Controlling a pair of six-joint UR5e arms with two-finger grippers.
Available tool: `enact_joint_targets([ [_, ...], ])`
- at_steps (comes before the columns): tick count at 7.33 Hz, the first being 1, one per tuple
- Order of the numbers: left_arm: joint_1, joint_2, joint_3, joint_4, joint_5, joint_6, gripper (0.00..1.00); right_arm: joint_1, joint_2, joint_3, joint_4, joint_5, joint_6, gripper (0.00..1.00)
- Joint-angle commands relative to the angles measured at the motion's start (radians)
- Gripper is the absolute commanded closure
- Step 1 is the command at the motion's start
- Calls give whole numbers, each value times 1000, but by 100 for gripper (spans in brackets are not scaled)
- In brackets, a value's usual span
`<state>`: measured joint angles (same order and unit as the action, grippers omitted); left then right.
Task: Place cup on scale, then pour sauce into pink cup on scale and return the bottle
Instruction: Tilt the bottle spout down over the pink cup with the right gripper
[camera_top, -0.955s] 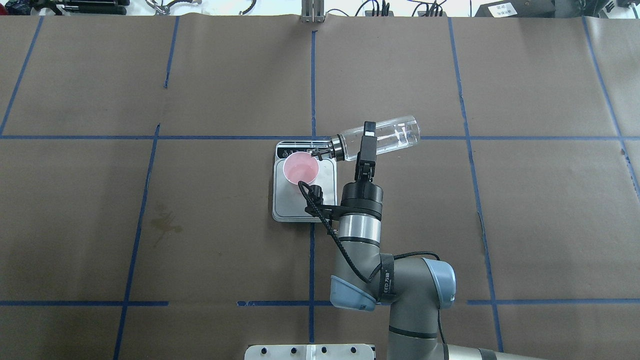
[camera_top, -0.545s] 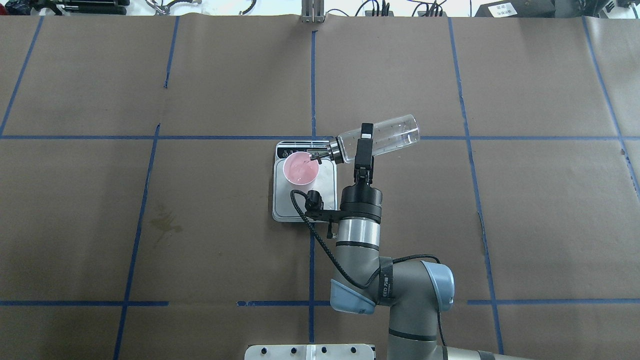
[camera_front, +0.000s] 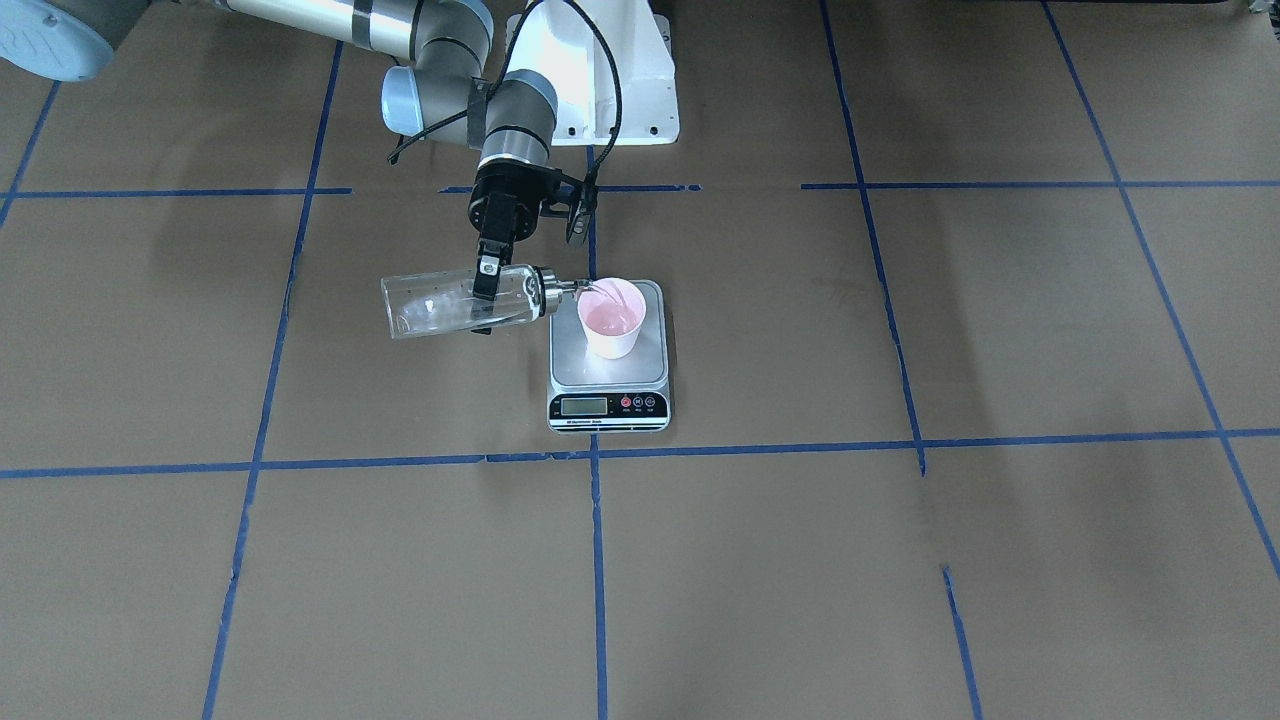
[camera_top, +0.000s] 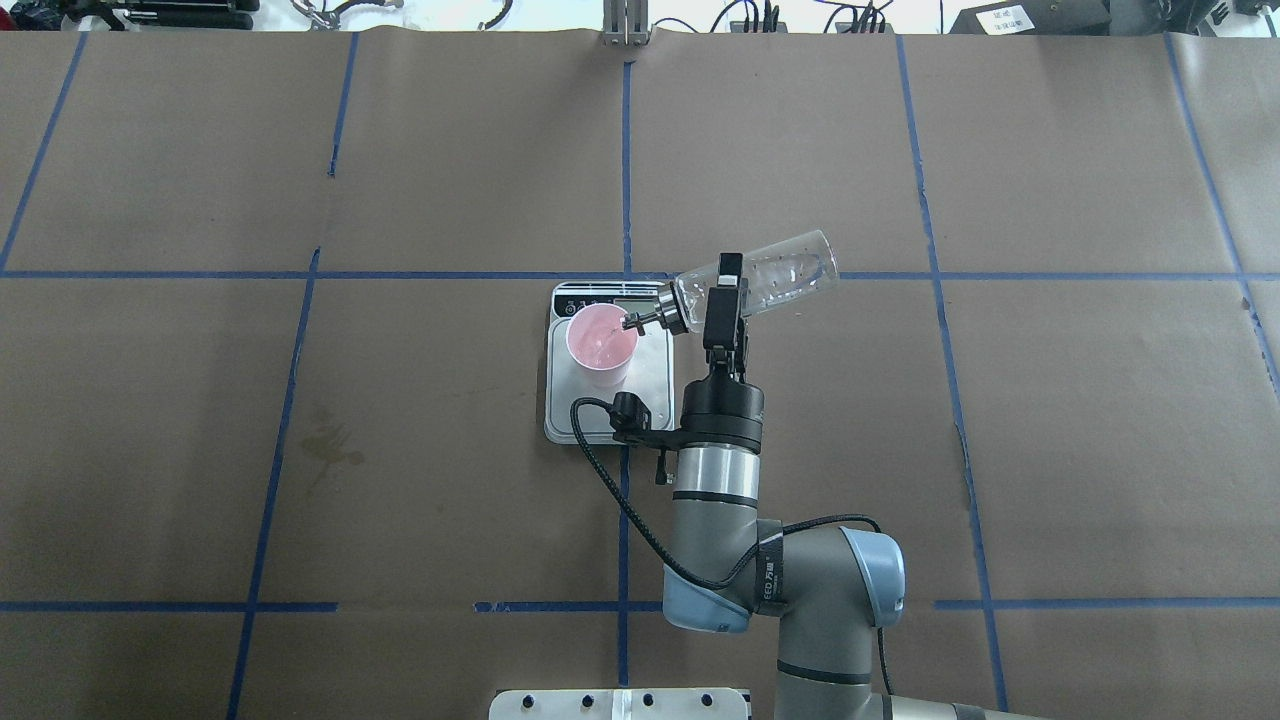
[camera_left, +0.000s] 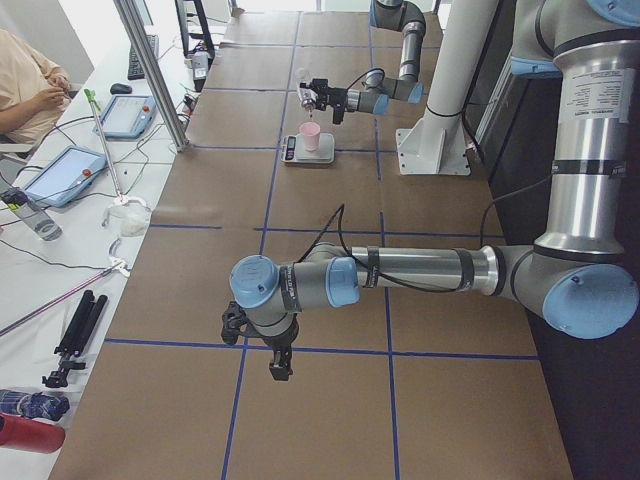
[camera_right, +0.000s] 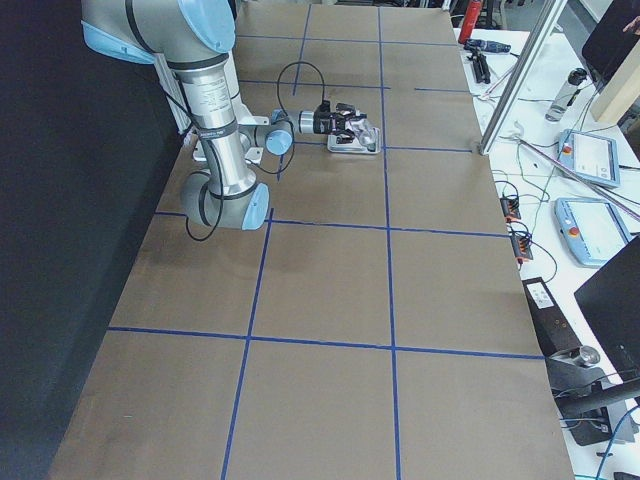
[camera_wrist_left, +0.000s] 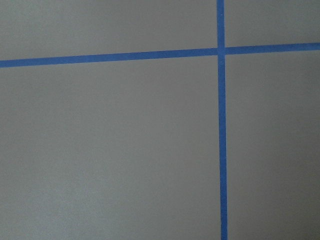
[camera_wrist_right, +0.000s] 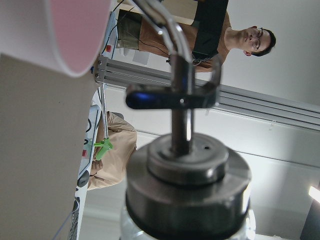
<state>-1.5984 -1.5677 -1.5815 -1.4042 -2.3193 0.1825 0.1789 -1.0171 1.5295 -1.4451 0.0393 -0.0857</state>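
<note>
The pink cup (camera_top: 601, 342) stands on the silver scale (camera_top: 655, 385), towards its display end. My right gripper (camera_top: 725, 285) is shut on the clear glass bottle (camera_top: 780, 272), which is tilted neck-down with its silver spout (camera_top: 634, 322) over the cup's rim. Clear sauce runs from the spout into the cup (camera_front: 612, 318), and more shows in the bottle (camera_front: 435, 305). The right wrist view shows the metal cap (camera_wrist_right: 187, 175) up close, with the cup (camera_wrist_right: 55, 30) at the upper left. My left gripper (camera_left: 278, 368) hangs over bare table far from the scale; I cannot tell its state.
Brown paper with a blue tape grid (camera_top: 625, 170) covers the table. A faint stain (camera_top: 330, 450) lies left of the scale. A side bench holds tablets (camera_left: 125, 115) and cables, with a person (camera_left: 25, 75) seated at it. The robot's base plate (camera_top: 620, 703) is at the near edge.
The right wrist has rolled further, so the bottle tips more steeply. Its spout has come down over the cup's rim. The wrist camera's cable has swung lower.
</note>
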Motion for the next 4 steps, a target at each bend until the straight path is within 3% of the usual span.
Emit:
enact_joint_targets([
  [1,0,0,0,1,0,0,0,-1,2,-2,0,-2,-2,100],
  [4,0,9,-2,-1,-2,0,0,1,0,-2,0,-2,-2,100],
])
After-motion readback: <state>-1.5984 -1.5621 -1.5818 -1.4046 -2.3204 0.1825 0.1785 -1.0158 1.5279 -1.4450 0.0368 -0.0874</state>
